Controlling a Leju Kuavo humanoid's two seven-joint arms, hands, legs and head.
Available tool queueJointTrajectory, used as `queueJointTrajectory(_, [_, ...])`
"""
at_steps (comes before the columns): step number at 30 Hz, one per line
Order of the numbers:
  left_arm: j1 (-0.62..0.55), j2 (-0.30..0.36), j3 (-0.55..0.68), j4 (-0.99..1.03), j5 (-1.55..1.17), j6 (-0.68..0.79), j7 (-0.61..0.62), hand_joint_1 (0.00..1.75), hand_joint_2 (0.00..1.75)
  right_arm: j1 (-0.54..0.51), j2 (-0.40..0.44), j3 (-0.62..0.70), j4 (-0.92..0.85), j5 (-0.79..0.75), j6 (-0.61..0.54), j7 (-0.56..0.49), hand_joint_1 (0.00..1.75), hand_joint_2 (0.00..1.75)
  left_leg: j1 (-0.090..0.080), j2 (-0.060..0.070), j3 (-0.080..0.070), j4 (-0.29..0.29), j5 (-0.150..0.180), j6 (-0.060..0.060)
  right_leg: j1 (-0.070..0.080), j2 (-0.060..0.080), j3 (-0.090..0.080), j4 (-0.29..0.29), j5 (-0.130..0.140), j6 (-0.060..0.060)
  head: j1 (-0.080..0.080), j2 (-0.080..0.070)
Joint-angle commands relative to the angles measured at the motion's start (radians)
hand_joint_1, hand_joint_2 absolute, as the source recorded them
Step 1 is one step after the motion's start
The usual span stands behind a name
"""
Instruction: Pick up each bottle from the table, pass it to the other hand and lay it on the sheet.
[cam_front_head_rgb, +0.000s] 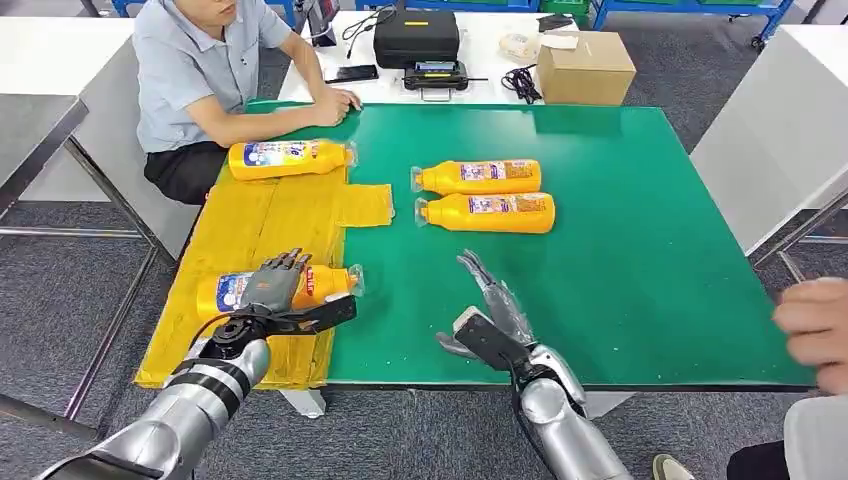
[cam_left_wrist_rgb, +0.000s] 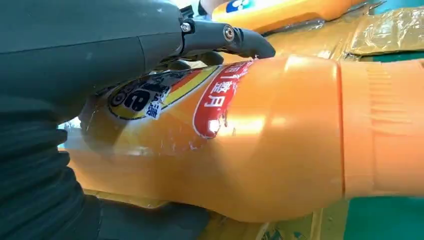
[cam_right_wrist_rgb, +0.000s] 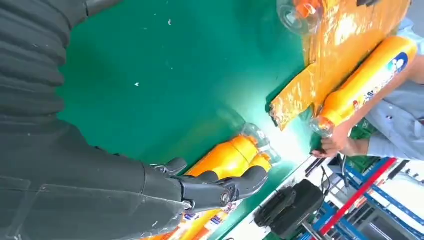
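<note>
The left robot hand (cam_front_head_rgb: 272, 283) holds a bottle (cam_front_head_rgb: 330, 283) flat on the sheet (cam_front_head_rgb: 262, 215) — to lay it down. The right robot hand (cam_front_head_rgb: 488, 305) is wide — two bottles (cam_front_head_rgb: 484, 195) wait ahead of it.

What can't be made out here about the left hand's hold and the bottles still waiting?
- Head view: the left hand covers the middle of the near bottle on the yellow sheet; whether it grips or rests on it is unclear.
- Left wrist view: bottle label partly hidden by fingers.
- Right wrist view: right hand hides the waiting bottles' lower ends.
</note>
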Motion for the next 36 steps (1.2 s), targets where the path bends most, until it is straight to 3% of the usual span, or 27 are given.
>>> queueJointTrajectory(1, [0.073, -0.019, 0.015, 0.074, 0.005, -0.007, -0.024, 0.00, 1.75, -0.030, -0.005, -0.024, 0.034, -0.001, 0.010, -0.002, 0.00, 1.75, 0.000, 0.004, 0.001, -0.001, 0.000, -0.001, 0.000, 0.004, 0.000, -0.001, 0.001, -0.002, 0.000, 0.000])
queueJointTrajectory(5, [0.126, -0.046, -0.002, -0.066, 0.051, 0.093, -0.121, 0.00, 1.75, 0.005, -0.019, -0.036, 0.006, 0.003, 0.006, -0.003, 0.00, 1.75, 0.000, 0.003, 0.001, -0.002, 0.000, -0.001, 0.000, 0.003, 0.000, -0.002, 0.001, -0.002, 0.000, 0.000])
queueJointTrajectory(9, [0.251, -0.053, -0.102, -0.391, 0.098, 0.273, -0.174, 0.00, 1.75, 0.056, -0.031, -0.053, -0.034, 0.008, -0.008, -0.006, 0.00, 1.75, 0.000, -0.001, 0.000, 0.000, 0.000, -0.001, 0.000, -0.001, -0.001, -0.001, -0.001, -0.001, 0.000, 0.000])
queueJointTrajectory(12, [0.274, -0.057, -0.126, -0.454, 0.113, 0.331, -0.188, 0.00, 1.75, 0.060, -0.030, -0.049, -0.033, 0.008, -0.014, -0.010, 0.00, 1.75, 0.000, 0.001, -0.006, 0.000, 0.000, -0.001, 0.001, 0.001, -0.006, -0.001, 0.000, -0.001, 0.000, 0.000])
queueJointTrajectory(14, [0.293, -0.066, -0.128, -0.496, 0.181, 0.407, -0.260, 0.00, 1.75, 0.062, -0.030, -0.044, -0.035, 0.009, -0.021, -0.014, 0.00, 1.75, 0.001, 0.003, -0.011, 0.002, -0.001, -0.001, 0.001, 0.002, -0.011, 0.000, 0.000, -0.002, 0.000, 0.000])
queueJointTrajectory(19, [0.300, -0.068, -0.133, -0.516, 0.218, 0.453, -0.304, 0.00, 1.75, 0.064, -0.032, -0.035, -0.040, 0.007, -0.024, -0.014, 0.00, 1.75, 0.002, 0.004, -0.016, 0.002, -0.002, -0.003, 0.002, 0.003, -0.016, 0.000, -0.001, -0.003, 0.000, 0.000])
queueJointTrajectory(23, [0.355, -0.152, 0.023, -0.634, 0.204, 0.456, -0.462, 0.00, 1.75, 0.050, -0.036, -0.014, -0.027, -0.003, -0.041, -0.016, 0.00, 1.75, 0.001, 0.005, -0.021, 0.002, -0.001, -0.001, 0.002, 0.004, -0.022, 0.000, 0.000, -0.001, 0.000, 0.000])
queueJointTrajectory(27, [0.368, -0.166, 0.046, -0.665, 0.132, 0.456, -0.479, 0.00, 1.75, 0.049, -0.042, -0.013, -0.026, -0.009, -0.047, -0.017, 0.00, 1.75, 0.001, 0.005, -0.023, 0.001, -0.001, 0.000, 0.001, 0.004, -0.023, 0.000, 0.001, 0.000, 0.000, 0.000])
queueJointTrajectory(31, [0.372, -0.168, 0.045, -0.674, 0.124, 0.456, -0.488, 0.00, 1.75, 0.051, -0.043, -0.014, -0.027, -0.009, -0.048, -0.016, 0.00, 1.75, 0.002, 0.006, -0.021, 0.002, -0.002, -0.002, 0.002, 0.005, -0.022, 0.000, 0.000, -0.002, 0.000, 0.000])
queueJointTrajectory(34, [0.402, -0.176, -0.043, -0.720, 0.236, 0.456, -0.553, 0.00, 1.75, 0.075, -0.047, -0.025, -0.047, -0.012, -0.058, -0.015, 0.00, 1.75, 0.001, 0.003, -0.023, 0.001, -0.001, -0.001, 0.001, 0.003, -0.023, 0.000, 0.001, -0.001, 0.000, 0.000])
queueJointTrajectory(36, [0.416, -0.157, -0.132, -0.763, 0.274, 0.456, -0.504, 0.00, 1.75, 0.089, -0.051, -0.031, -0.064, -0.013, -0.060, -0.014, 0.00, 1.75, 0.001, 0.003, -0.022, 0.001, -0.001, -0.001, 0.002, 0.002, -0.022, 0.000, -0.001, -0.001, 0.000, 0.000])
